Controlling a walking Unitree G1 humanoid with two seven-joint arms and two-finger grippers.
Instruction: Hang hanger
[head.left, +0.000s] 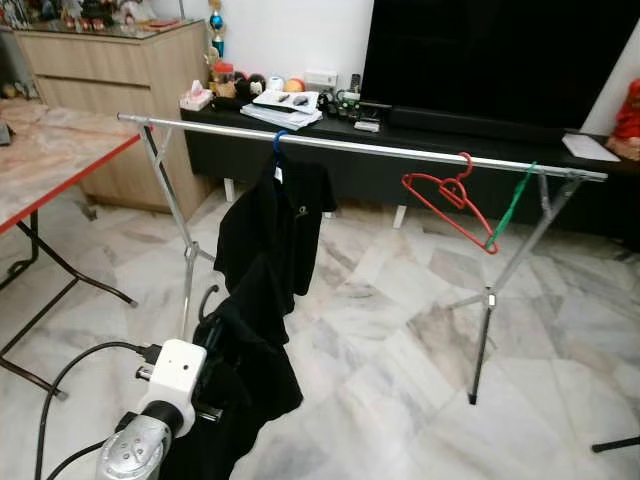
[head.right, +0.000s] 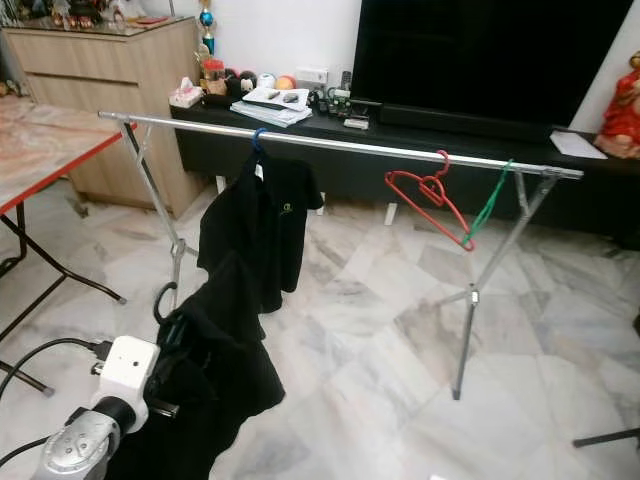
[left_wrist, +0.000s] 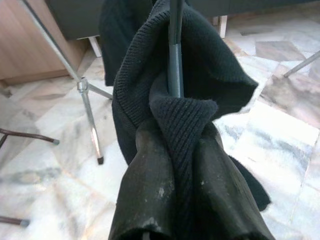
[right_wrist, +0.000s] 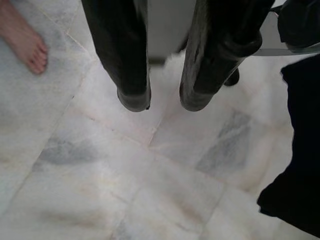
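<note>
Hanging is not yet done: the left tool grips a grey hanger wrapped in ribbed black knit garment, low and near the chrome rail. On that rail a black shirt on a blue hook already hangs, with a bare red hanger beside it. The right tool, slightly parted and empty, hangs over glossy marble floor well below the rail.

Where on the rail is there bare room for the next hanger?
Bare rail between the blue hanger with the black shirt and the red hanger; also left of the blue one. Crowded at the right end: red and green hanger.
</note>
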